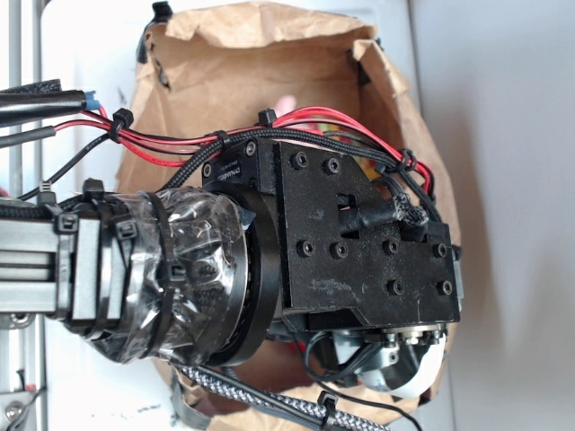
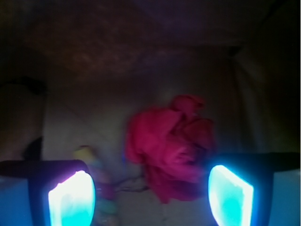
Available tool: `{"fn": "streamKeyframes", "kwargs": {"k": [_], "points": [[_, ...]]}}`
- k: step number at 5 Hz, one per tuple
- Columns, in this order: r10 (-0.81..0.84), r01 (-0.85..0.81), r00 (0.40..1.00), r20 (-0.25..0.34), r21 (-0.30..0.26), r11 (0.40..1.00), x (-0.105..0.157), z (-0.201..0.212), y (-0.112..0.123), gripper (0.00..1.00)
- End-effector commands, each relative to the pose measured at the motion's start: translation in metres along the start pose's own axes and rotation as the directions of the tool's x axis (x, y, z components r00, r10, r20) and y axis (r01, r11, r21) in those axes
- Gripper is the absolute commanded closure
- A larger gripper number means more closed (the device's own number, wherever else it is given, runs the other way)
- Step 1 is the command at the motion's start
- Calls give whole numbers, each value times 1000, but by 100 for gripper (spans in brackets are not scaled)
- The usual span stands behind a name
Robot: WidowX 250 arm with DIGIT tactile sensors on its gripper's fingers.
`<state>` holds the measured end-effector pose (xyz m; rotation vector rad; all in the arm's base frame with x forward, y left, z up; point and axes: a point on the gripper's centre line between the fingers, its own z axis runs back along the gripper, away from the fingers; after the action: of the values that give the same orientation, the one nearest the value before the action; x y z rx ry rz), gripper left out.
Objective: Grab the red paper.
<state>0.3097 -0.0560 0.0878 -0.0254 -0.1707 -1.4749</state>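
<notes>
Gripper (image 2: 150, 197) is down inside the crumpled brown paper bag (image 1: 260, 63), fingers spread wide — the glowing pads (image 2: 71, 200) sit at the wrist view's lower left and lower right with open space between, pinching nothing. Bright red wad of thin folded paper (image 2: 171, 146) lies on the bag floor, toward the right-hand wall, just ahead of the fingers and partly between them, nearer the right pad. Pale multicoloured twisted thing (image 2: 94, 174) sits by the left pad — blurry. Exterior view: arm blocks the bag's contents. Progress: approach looks mostly done; descent, closing and lift remain. No contact visible yet.
</notes>
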Motion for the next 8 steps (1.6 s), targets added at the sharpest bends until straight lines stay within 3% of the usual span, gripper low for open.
{"fn": "streamKeyframes", "kwargs": {"k": [1,4,5,6,8], "points": [[-48,46,999,15,96,994,8,29,3,0],[-48,46,999,15,96,994,8,29,3,0],[-22,25,1000,-22,121,992,14,19,-11,0],[-39,42,999,-22,157,987,21,11,-20,0],[-24,25,1000,-4,175,984,29,7,-28,0]]}}
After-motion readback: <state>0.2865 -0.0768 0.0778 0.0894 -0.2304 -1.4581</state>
